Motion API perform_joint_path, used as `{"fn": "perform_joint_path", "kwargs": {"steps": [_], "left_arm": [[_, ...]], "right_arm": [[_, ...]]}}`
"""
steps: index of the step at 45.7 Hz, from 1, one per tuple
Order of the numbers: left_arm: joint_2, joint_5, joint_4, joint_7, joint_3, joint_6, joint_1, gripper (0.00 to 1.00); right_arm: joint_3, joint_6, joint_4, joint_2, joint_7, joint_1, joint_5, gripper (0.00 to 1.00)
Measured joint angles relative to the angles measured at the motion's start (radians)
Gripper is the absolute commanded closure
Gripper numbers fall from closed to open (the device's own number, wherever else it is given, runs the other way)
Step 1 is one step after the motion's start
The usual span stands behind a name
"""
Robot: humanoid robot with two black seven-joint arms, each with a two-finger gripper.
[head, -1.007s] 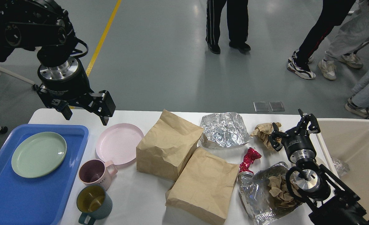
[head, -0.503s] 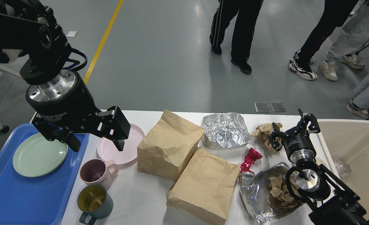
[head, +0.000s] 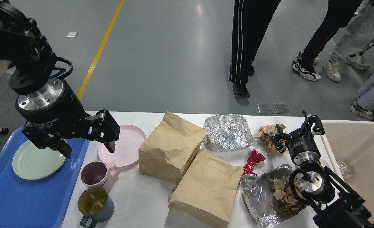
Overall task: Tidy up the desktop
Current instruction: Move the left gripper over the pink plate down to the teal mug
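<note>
The white desktop (head: pixel 136 196) is strewn with dishes and rubbish. My left gripper (head: pixel 87 148) hangs open and empty, high over the seam between the blue tray (head: pixel 15 202) and the pink plate (head: pixel 128 145). One finger is over the green plate (head: pixel 31 161) in the tray, the other over the pink plate's left rim. Below it stand a pink mug (head: pixel 96 175) and a teal mug (head: pixel 93 204). My right gripper (head: pixel 297 128) is open at the right, empty, just beside a crumpled brown paper (head: pixel 266 133).
Two brown paper bags (head: pixel 171 145) (head: pixel 207 186) lie mid-table. Crumpled foil (head: pixel 228 131), a red wrapper (head: pixel 253 160) and a foil sheet holding crumpled paper (head: pixel 266 196) lie to the right. A beige bin (head: pixel 361 148) stands at the right edge. People stand beyond the table.
My left gripper rose slightly and came toward me from above the table's far edge, then shifted left to the tray and pink plate. The right arm stayed still. A person behind walked right.
</note>
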Motion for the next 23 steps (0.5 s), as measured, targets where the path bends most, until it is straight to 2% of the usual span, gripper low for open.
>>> {"fn": "perform_joint_path", "kwargs": {"steps": [5,9,15,19,23], "left_arm": [[0.006,0.006,0.000,0.016,0.007,0.059,0.074,0.07],[0.024,0.009,0.001,0.050,0.009,0.122,0.156,0.07],[0.064,0.010,0.002,0.096,-0.002,0.285,0.330,0.07],[0.093,0.019,0.011,0.103,-0.022,0.387,0.441,0.07],[0.106,0.031,0.028,0.104,-0.041,0.456,0.532,0.07]], "right_arm": [[0.000,0.000,0.000,0.000,0.000,0.000,0.000,0.00],[0.000,0.000,0.000,0.000,0.000,0.000,0.000,0.00],[0.000,0.000,0.000,0.000,0.000,0.000,0.000,0.00],[0.000,0.000,0.000,0.000,0.000,0.000,0.000,0.00],[0.000,0.000,0.000,0.000,0.000,0.000,0.000,0.00]]}}
